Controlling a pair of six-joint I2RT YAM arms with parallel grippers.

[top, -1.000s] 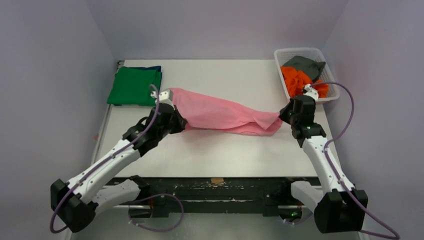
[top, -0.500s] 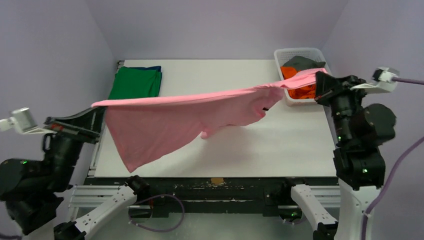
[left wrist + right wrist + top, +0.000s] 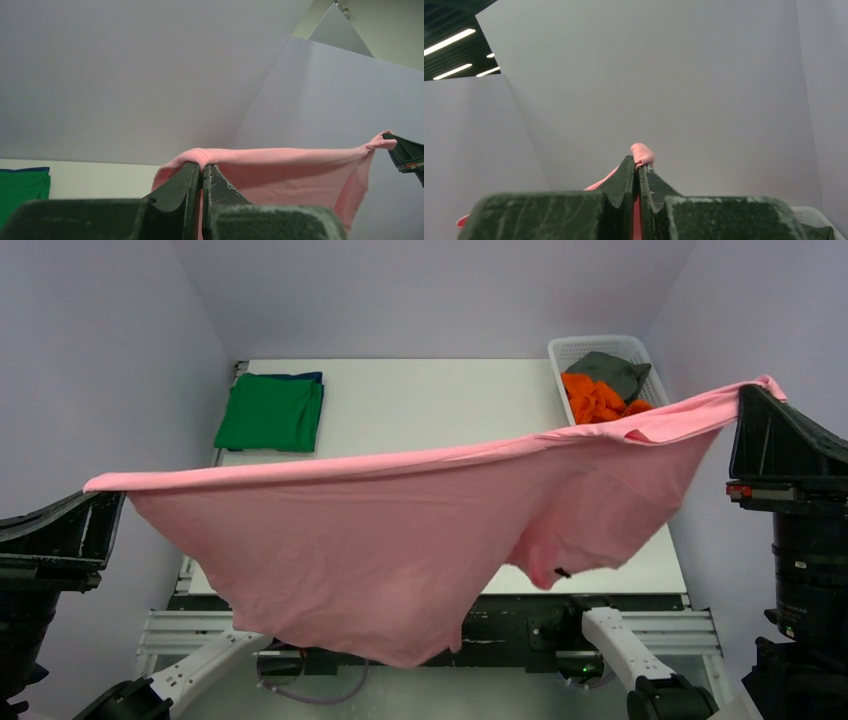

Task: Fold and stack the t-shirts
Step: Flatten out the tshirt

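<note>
left gripper (image 3: 201, 169) jaws pinching pink t-shirt (image 3: 400, 540) | right gripper (image 3: 637, 169) jaws pinching same

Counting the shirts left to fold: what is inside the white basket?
An orange t-shirt and a grey t-shirt lie crumpled in the white basket. The stretched pink t-shirt covers its near end, so anything there is hidden.
</note>
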